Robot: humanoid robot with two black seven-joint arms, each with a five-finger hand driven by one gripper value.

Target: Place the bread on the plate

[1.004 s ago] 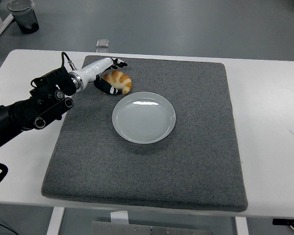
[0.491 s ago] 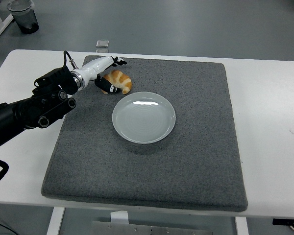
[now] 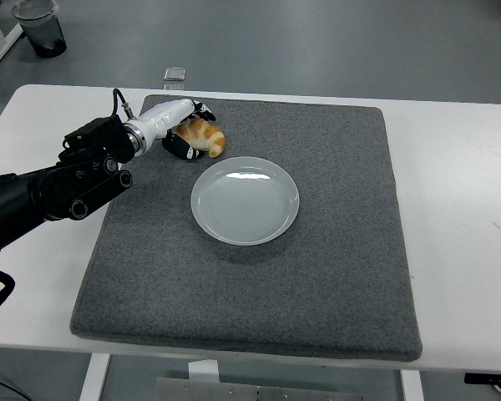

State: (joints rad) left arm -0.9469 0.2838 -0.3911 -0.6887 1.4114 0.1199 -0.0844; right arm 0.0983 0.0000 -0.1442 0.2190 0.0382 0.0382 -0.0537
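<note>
The left robot hand (image 3: pixel 186 127) reaches in from the left edge on a black arm (image 3: pixel 54 188) and is closed around the bread (image 3: pixel 202 136), with dark fingers (image 3: pixel 180 147) curled under its near-left side and others over its top. The bread rests at the far-left part of the grey mat (image 3: pixel 334 251), directly under and right of the robot hand, in contact with it. It lies just beyond the upper-left rim of the plate (image 3: pixel 245 200) and appears slightly apart from that rim.

Count: one bread, one plate, one mat, one robot hand in view. The plate is bare and sits near the centre of the mat, which covers most of the white counter (image 3: pixel 459 209).

The left part of the bread is hidden by the fingers. Off the counter, a dark container (image 3: pixel 40 27) on the floor is cut off at the top-left corner, and a small grey item (image 3: pixel 175 74) behind the counter's far edge is too small to identify.
</note>
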